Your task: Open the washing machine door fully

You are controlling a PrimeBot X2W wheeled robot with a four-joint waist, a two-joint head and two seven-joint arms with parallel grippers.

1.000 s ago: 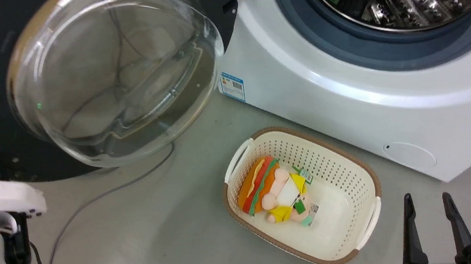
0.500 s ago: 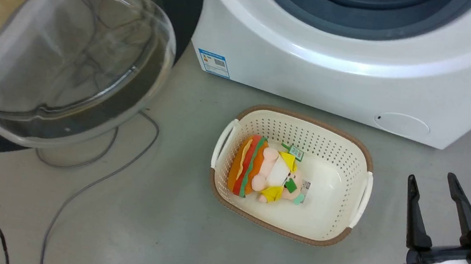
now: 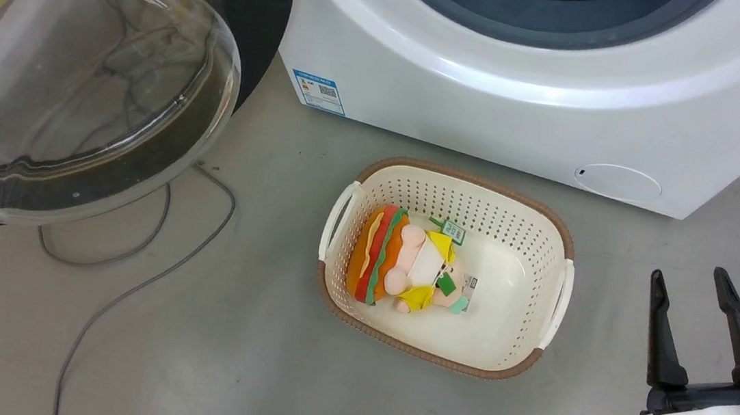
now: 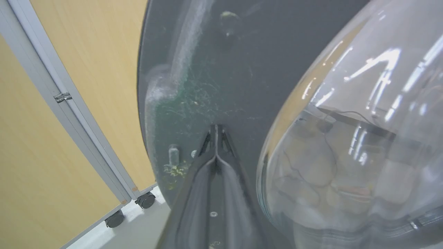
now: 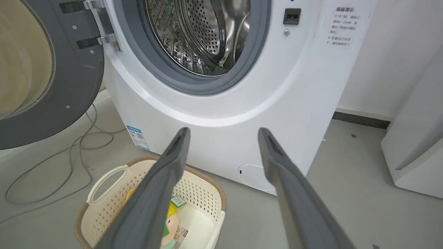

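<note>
Swung wider than before, the door (image 3: 82, 67) meets our closed left gripper (image 4: 215, 128), right gripper (image 3: 689, 275) gaping; next we push further.

One washer (image 3: 491, 96), with one door (image 3: 82, 67) and one blue label (image 3: 317, 92). Two hinge brackets (image 5: 105, 39) join the door to the washer. One basket (image 3: 534, 214) with two handles (image 3: 335, 221) holds one plush toy (image 3: 398, 265). There are two end effectors, the left end effector (image 4: 215, 128) and the right end effector (image 3: 688, 272), with two fingers each. Two casters (image 4: 147, 200). One other white appliance (image 5: 415, 145). Grey cable (image 3: 127, 292) loops on the floor (image 3: 223, 357); how many cables is unclear.
</note>
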